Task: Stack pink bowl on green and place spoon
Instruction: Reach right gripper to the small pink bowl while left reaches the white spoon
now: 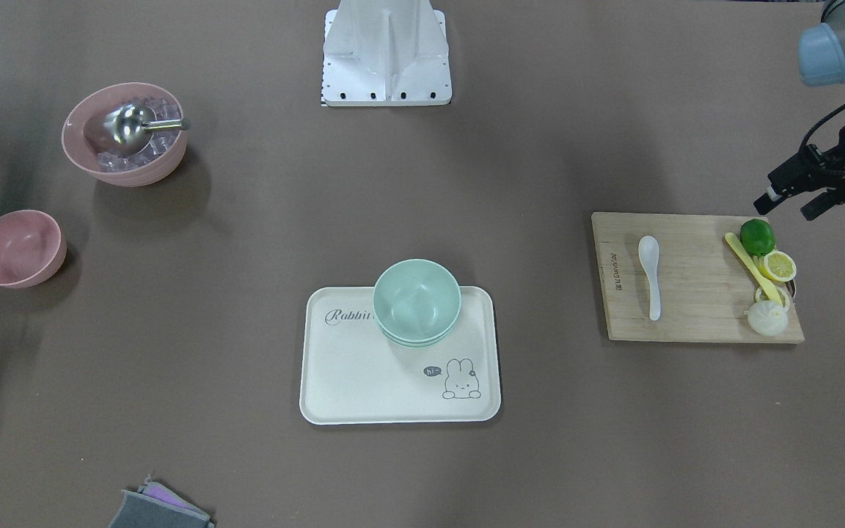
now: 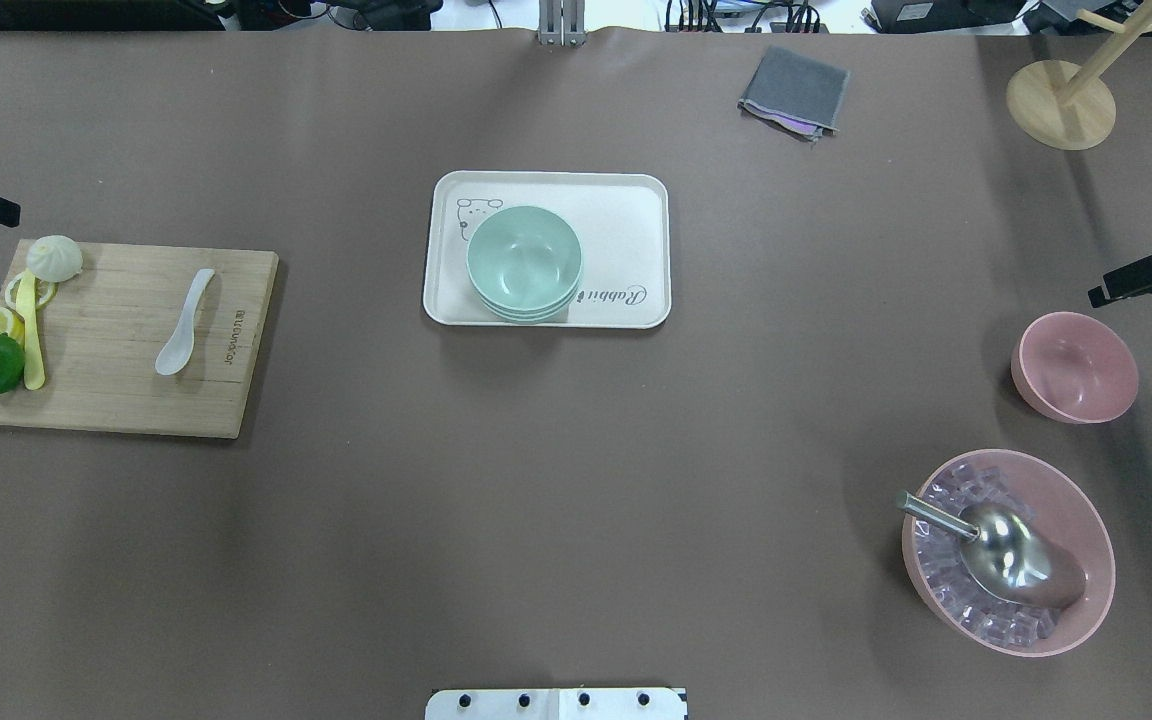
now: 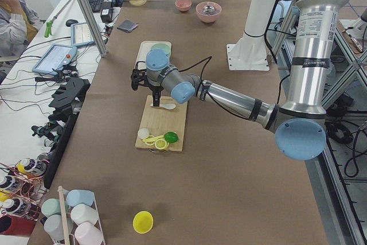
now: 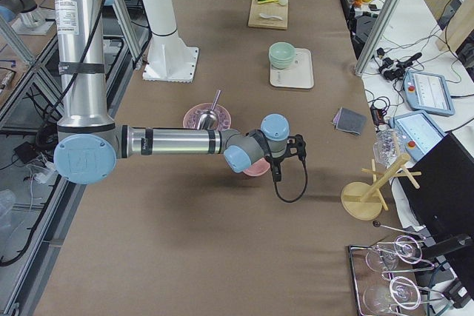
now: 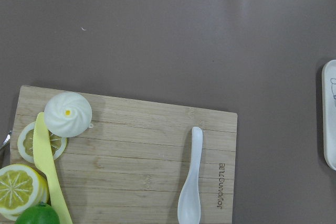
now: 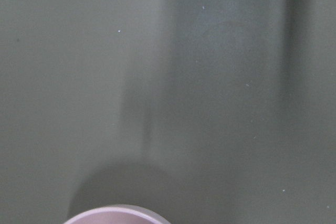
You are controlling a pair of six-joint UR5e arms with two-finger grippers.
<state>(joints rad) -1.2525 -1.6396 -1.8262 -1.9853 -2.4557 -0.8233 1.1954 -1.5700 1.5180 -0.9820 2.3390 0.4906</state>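
Note:
The small pink bowl (image 1: 19, 248) stands empty on the table, also in the overhead view (image 2: 1076, 365); its rim shows at the bottom of the right wrist view (image 6: 115, 216). The green bowls (image 1: 416, 301) sit stacked on a white tray (image 1: 364, 389). The white spoon (image 1: 650, 275) lies on a wooden cutting board (image 1: 694, 323) and shows in the left wrist view (image 5: 190, 182). My left gripper (image 1: 788, 208) hovers open beyond the board's lime corner. My right gripper (image 2: 1126, 290) hovers beside the pink bowl; one finger shows alone, apparently open.
A large pink bowl (image 2: 1086, 620) holds ice cubes and a metal scoop (image 2: 996, 545). A lime (image 1: 757, 236), lemon slices, a yellow knife (image 1: 751, 268) and a white bun (image 1: 769, 317) lie on the board. A grey cloth (image 2: 794, 92) and a wooden stand (image 2: 1061, 100) are at the far edge.

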